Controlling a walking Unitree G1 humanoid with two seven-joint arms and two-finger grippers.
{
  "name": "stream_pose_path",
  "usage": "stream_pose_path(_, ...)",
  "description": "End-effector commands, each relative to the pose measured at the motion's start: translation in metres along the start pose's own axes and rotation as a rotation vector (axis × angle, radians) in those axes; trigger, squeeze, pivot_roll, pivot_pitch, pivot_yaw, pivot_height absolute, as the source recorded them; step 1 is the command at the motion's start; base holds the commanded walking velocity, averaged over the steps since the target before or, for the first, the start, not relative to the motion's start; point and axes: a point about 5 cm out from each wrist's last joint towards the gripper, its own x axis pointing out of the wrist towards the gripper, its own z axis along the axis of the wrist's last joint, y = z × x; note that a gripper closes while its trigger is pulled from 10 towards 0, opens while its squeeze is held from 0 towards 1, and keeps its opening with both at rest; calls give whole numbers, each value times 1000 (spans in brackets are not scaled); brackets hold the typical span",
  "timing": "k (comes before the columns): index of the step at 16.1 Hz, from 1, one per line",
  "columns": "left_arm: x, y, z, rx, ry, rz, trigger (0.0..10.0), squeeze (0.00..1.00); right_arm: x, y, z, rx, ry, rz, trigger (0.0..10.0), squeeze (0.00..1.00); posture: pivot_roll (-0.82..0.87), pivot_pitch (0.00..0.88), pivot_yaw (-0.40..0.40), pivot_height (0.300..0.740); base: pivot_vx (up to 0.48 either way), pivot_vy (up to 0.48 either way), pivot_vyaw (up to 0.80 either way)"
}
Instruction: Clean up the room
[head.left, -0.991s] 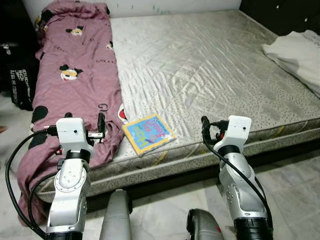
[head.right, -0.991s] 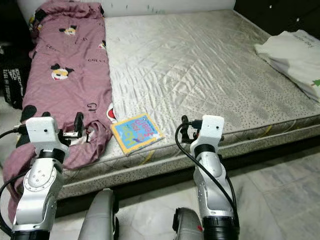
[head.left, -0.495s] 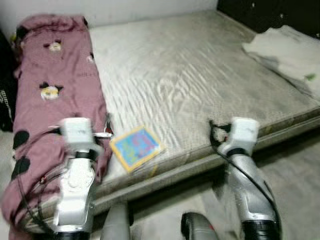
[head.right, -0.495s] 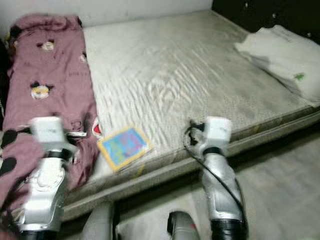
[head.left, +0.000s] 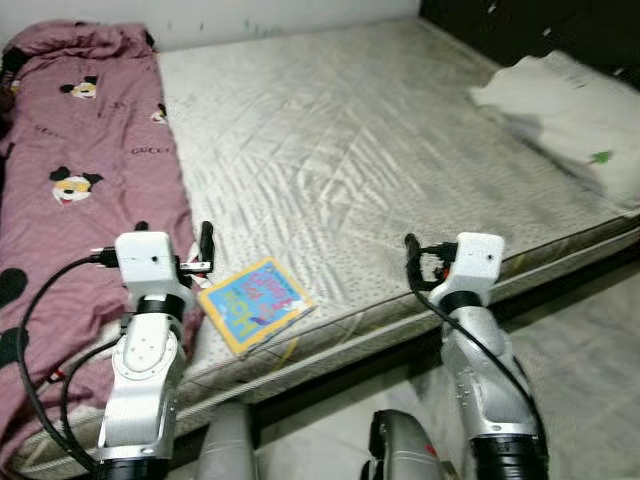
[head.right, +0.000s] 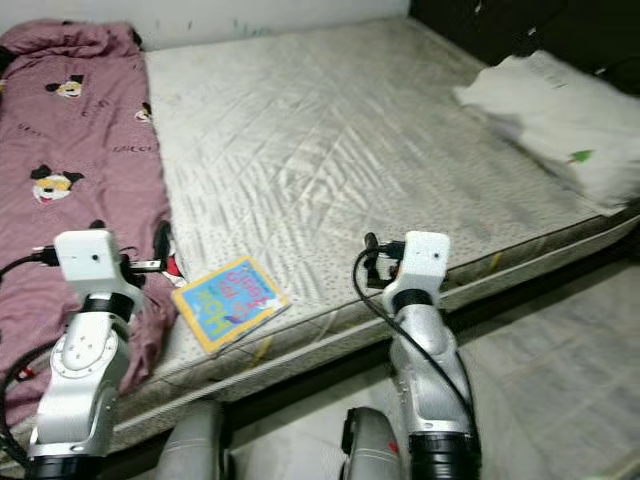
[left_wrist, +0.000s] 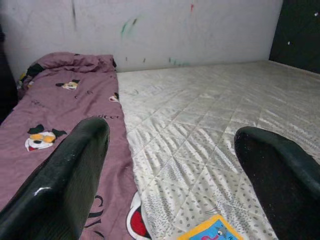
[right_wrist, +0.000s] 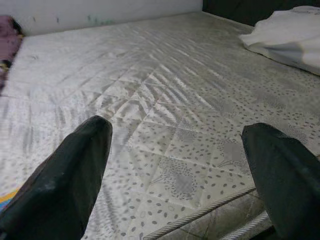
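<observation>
Both sets of jaws are spread wide and hold nothing. In the left wrist view the two black fingers (left_wrist: 60, 185) frame a corner of the small square picture book with a yellow border and blue cover (head.left: 255, 303), which lies flat near the front edge of the grey quilted mattress (head.left: 370, 150). The left gripper (head.left: 204, 250) hovers well above the bed at about ten o'clock from the book, near it but not touching. The right gripper (head.left: 412, 262) hangs over the mattress edge at about three o'clock from the book, well apart from it.

At nine o'clock from the book, a long mauve blanket printed with cartoon mouse faces (head.left: 75, 190) runs along the left side of the bed and spills over its front edge. A white pillow (head.left: 565, 105) rests at roughly two o'clock, at the far right corner.

The book looks like the nearest loose thing to tidy, and the left arm is the better placed. It is thin and flat on a soft surface, so a grip from straight above would likely slip. Better to tilt the fingers low, slide one under the corner nearest the mattress edge, and close on the cover and pages together.
</observation>
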Motion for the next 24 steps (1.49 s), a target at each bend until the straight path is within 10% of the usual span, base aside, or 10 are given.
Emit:
stream_pose_path(1, 2, 2, -1, -11, 11, 16, 10000, 0, 1, 1, 0, 1, -3, 9, 10000, 0, 34, 58, -8, 640, 0, 0, 0)
stream_pose_path(10, 28, 10, -2, -87, 32, 137, 10000, 0, 1, 1, 1, 7, 2, 11, 10000, 0, 25, 72, -13, 545, 0, 0, 0)
stream_pose_path(24, 55, 13, -10, -100, 98, 174, 10000, 0, 0, -4, 3, -21, -2, -2, 10000, 0, -6, 86, -16, 545, 0, 0, 196)
